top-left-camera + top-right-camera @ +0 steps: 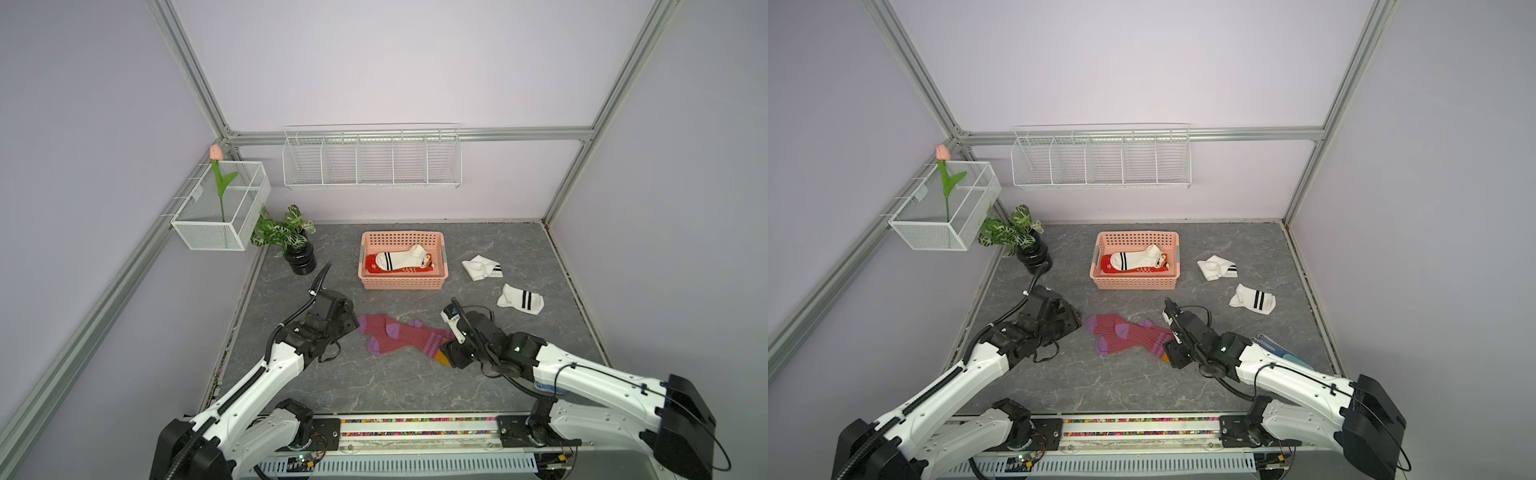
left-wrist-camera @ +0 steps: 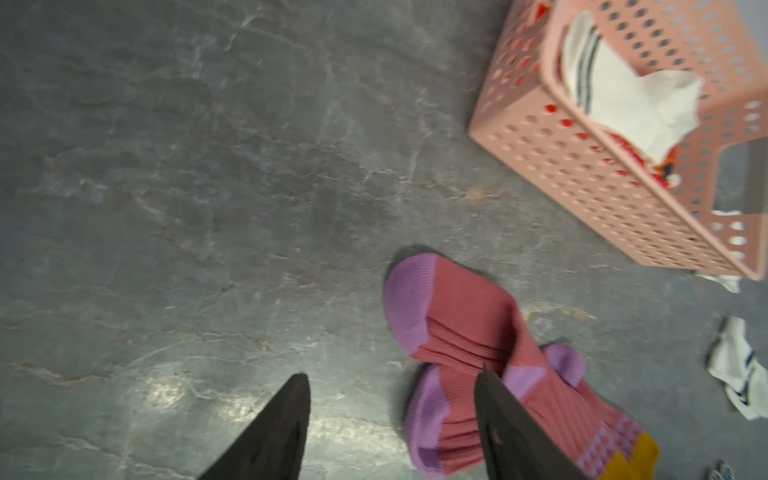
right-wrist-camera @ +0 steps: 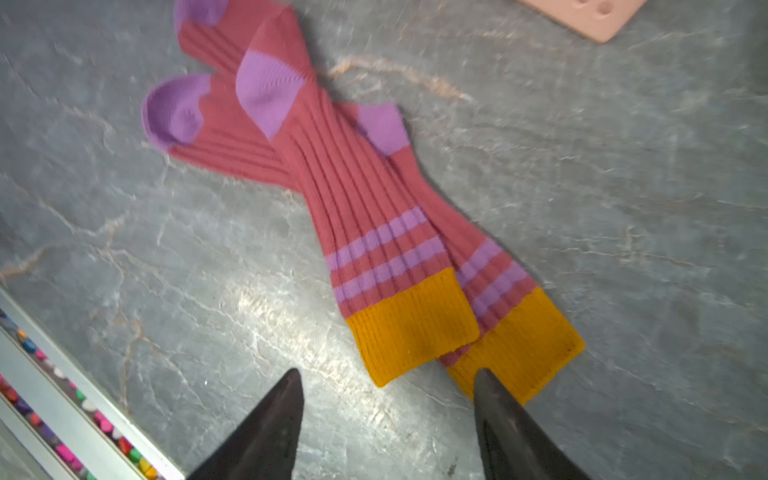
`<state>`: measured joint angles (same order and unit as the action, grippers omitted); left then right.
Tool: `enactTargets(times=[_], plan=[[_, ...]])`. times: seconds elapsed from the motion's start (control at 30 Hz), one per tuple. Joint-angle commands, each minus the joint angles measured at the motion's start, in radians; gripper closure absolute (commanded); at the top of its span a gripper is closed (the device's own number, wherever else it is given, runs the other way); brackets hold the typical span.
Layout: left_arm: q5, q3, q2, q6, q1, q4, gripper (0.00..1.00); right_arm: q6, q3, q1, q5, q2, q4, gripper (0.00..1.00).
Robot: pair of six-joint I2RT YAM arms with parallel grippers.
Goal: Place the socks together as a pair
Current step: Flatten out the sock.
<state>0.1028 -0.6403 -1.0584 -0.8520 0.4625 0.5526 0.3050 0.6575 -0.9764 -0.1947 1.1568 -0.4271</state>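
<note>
Looking past the left pincer (image 2: 392, 372), we find its jaws spread wide with nothing between them, and the purple toes (image 2: 405, 303) of the two maroon socks (image 1: 399, 336) lie on the worktop (image 1: 374, 382) just ahead of its tips. The right pincer (image 3: 388, 370) is likewise wide and empty, with the mustard cuffs (image 3: 411, 328) just in front of it. So the socks stretch between the two pincers, one laid over the other. We read this layout as deliberate. A long, limp sock is best handled from both ends, so each pincer faces one end. The cuffs sit nearly matched while the toes fan apart, so we judge this pair to be together but loosely squared. Beyond both pincers stands the pink basket (image 1: 401, 286), holding a white striped sock (image 1: 401, 257) on top of a red sock (image 1: 372, 266), which suggests it is where sorted socks collect. Farther out beyond the right pincer, two more white striped socks (image 1: 482, 268) (image 1: 521, 299) lie crumpled and apart from each other, not yet matched. We think they fall to the right pincer, which is the nearer one.
</note>
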Motion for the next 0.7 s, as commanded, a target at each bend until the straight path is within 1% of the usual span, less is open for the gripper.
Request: enactTargets(times=[0.0,0.03,0.1,0.27,0.37,0.43,0.53,0.67], plan=[[-0.045,0.004,-0.055,-0.005,-0.022,-0.013,0.35,-0.036,0.033,-0.036,-0.023,0.081,-0.067,0.36],[-0.051,0.002,-0.077,-0.005,-0.023,-0.023,0.35,-0.039,0.047,-0.04,-0.011,0.11,-0.075,0.38],[-0.076,-0.005,-0.12,-0.004,-0.024,-0.047,0.35,-0.043,0.071,-0.047,-0.012,0.16,-0.09,0.38],[-0.105,-0.027,-0.198,0.004,-0.023,-0.063,0.37,-0.04,0.15,-0.049,-0.055,0.277,-0.153,0.43],[-0.111,-0.008,-0.22,-0.006,-0.025,-0.101,0.38,-0.042,0.159,-0.053,-0.058,0.286,-0.148,0.46],[-0.118,-0.001,-0.237,-0.009,-0.024,-0.122,0.39,-0.043,0.165,-0.057,-0.053,0.293,-0.156,0.52],[-0.116,-0.009,-0.257,-0.011,-0.025,-0.126,0.4,-0.018,0.188,-0.071,-0.059,0.318,-0.195,0.53],[-0.123,-0.004,-0.262,-0.016,-0.025,-0.155,0.4,0.036,0.182,-0.08,-0.059,0.332,-0.2,0.52]])
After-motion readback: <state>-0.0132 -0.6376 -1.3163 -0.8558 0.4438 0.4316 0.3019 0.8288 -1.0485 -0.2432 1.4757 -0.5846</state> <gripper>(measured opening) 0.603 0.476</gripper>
